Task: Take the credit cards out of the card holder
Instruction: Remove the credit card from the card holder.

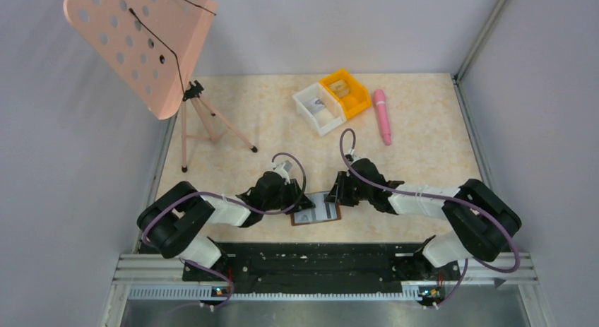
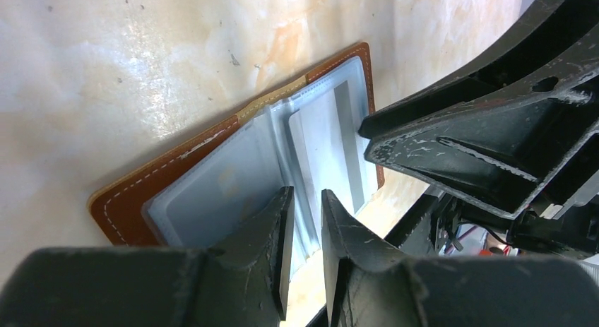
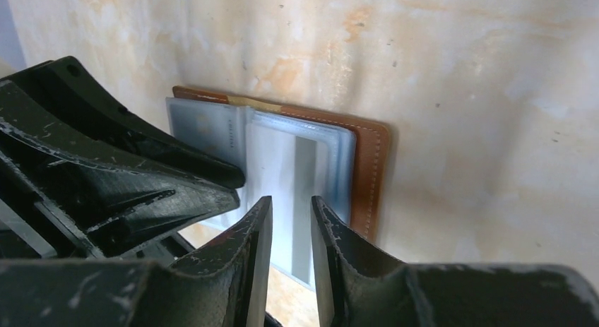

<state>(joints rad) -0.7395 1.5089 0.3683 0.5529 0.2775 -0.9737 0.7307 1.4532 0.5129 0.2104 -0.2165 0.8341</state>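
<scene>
Table (image 1: 424,150): pale marbled top, grey walls around.
Card holder (image 1: 316,209): lies open and flat on the table, between the two arms.
Cards (image 3: 293,175): inside its clear sleeves.
Left gripper (image 2: 305,224): over its left half, fingers nearly together; whether they pinch a sleeve cannot be told.
Right gripper (image 3: 288,228): over its right half, narrow gap, likewise unclear.
Bins (image 1: 311,114): well behind it.

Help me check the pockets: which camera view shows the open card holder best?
The left wrist view: the card holder lies open and close, both pale pockets and the brown edge clear. The right wrist view shows it too, but the left gripper covers one side. The top view shows it small and partly covered.
</scene>
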